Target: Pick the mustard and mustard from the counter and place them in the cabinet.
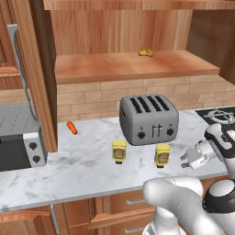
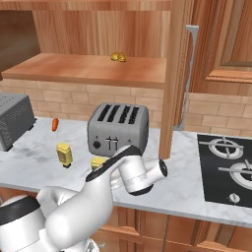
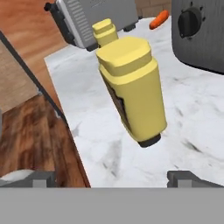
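Note:
Two yellow mustard bottles stand on the marbled counter [image 1: 82,170] in front of the toaster. The right mustard [image 1: 162,154] is the one close ahead in the hand view [image 3: 133,92]; my arm partly hides it in the right base view [image 2: 98,161]. The left mustard [image 1: 119,150] stands farther off [image 3: 105,31] [image 2: 64,154]. My gripper [image 1: 184,161] hovers just right of the right mustard, pointing at it, open, its fingertips [image 3: 188,178] spread wide and short of the bottle. Above is the cabinet with its wide wooden shelf [image 1: 114,66] [image 2: 74,69].
A grey four-slot toaster [image 1: 148,118] stands right behind the bottles. A toaster oven [image 1: 18,142] sits at the left, with an orange carrot [image 1: 72,127] beside it. A yellow-brown lump [image 1: 146,52] lies on the shelf. The open cabinet door [image 2: 172,78] hangs over the counter, and the stove [image 2: 229,167] lies to the right.

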### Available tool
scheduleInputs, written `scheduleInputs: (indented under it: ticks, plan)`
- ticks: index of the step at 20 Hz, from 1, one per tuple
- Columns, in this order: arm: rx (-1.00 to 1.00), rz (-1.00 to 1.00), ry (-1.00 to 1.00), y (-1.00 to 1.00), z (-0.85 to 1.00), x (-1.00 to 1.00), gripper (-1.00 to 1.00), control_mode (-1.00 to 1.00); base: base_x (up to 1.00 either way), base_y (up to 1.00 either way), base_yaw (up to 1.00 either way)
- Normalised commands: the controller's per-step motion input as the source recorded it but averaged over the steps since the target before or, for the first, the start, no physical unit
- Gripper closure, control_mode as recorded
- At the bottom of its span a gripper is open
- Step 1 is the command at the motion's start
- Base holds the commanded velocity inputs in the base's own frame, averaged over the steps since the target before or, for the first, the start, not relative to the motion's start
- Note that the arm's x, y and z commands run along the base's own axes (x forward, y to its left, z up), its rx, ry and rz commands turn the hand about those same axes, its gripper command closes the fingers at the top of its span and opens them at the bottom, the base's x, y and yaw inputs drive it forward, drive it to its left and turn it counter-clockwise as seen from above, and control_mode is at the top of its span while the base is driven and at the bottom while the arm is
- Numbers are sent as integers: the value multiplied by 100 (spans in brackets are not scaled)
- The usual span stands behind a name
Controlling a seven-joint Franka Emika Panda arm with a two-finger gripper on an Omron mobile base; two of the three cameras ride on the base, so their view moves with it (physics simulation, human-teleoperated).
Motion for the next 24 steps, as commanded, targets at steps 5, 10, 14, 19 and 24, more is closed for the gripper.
scheduleInputs:
  ticks: [5, 10, 14, 19, 24]
  plan:
    - [11, 3, -3, 22, 14, 0, -100, -100, 0, 0, 0]
    - [12, 3, 0, 18, 10, 0, -100, -100, 0, 0, 0]
    - [13, 1, 0, 12, 7, 2, -100, -100, 0, 0, 0]
    - [11, 0, 0, 7, 4, 18, -100, -100, 0, 0, 0]
    - [9, 0, 0, 9, 1, 26, -100, -100, 0, 0, 0]
